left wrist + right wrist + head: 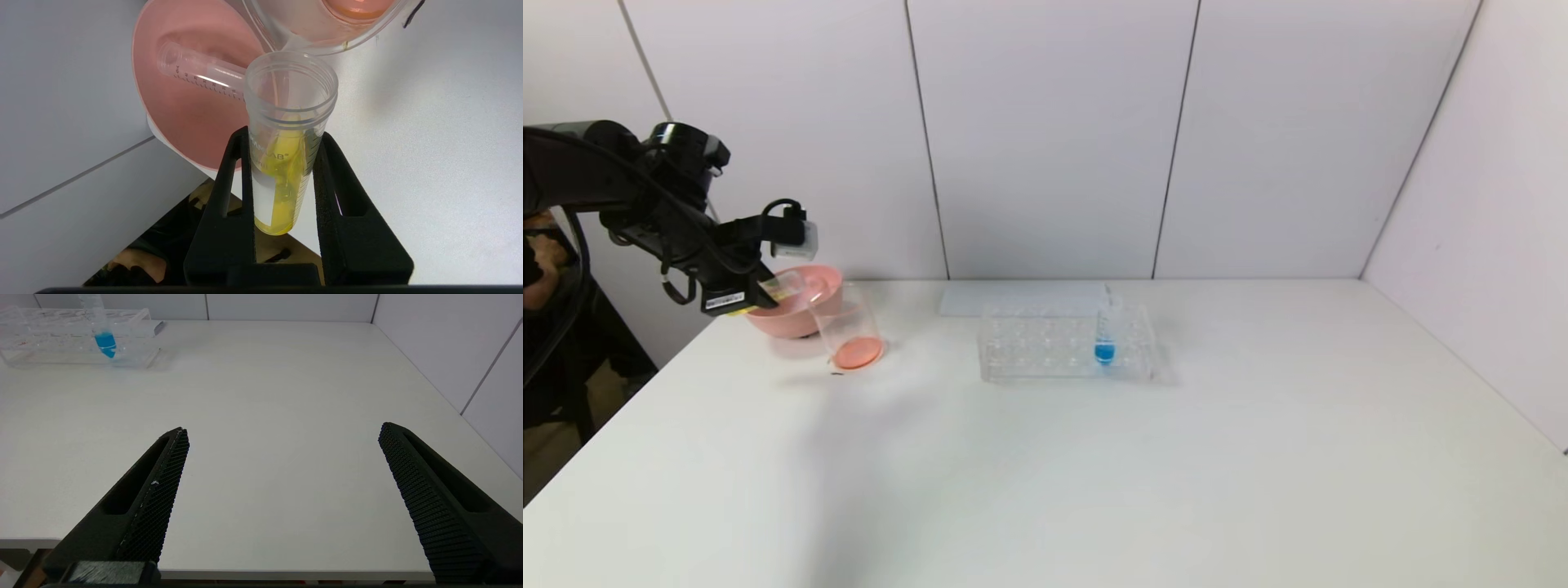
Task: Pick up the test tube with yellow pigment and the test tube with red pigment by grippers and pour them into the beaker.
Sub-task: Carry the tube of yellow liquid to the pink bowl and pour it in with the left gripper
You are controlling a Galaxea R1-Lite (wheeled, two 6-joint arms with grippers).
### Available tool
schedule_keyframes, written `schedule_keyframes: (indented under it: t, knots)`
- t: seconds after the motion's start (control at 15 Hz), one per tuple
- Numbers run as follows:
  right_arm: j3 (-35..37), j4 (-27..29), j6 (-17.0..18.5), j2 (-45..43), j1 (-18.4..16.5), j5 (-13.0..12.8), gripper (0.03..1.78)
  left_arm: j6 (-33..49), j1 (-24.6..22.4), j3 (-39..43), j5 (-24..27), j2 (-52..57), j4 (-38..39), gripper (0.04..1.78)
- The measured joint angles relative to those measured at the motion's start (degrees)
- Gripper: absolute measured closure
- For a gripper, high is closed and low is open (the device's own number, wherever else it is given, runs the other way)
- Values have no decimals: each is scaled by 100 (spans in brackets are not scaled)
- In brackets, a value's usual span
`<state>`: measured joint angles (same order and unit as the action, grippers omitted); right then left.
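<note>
At the worktop's [1094,457] far left, the left pincer [282,139] is clamped on the test tube with yellow pigment [286,139], its mouth tipped at the rim of the beaker [848,331], which holds orange-pink liquid, while the right pincer [282,437] hangs spread apart near the worktop's near edge.

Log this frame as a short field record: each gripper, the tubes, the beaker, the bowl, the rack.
left gripper: shut on the yellow tube, tilted, mouth at the beaker's lip
right gripper: open, over bare table, holds nothing
beaker: orange-red liquid at bottom
pink bowl: behind beaker, one empty tube lying inside
rack: one blue tube standing
</note>
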<state>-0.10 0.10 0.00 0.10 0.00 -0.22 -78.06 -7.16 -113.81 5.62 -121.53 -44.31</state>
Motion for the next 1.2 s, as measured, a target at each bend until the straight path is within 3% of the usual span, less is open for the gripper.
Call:
schedule_keyframes:
  t: [1.2]
  knots:
    - [0,0,0,0,0,1,11,-16,457,0,-688,-110,193,138]
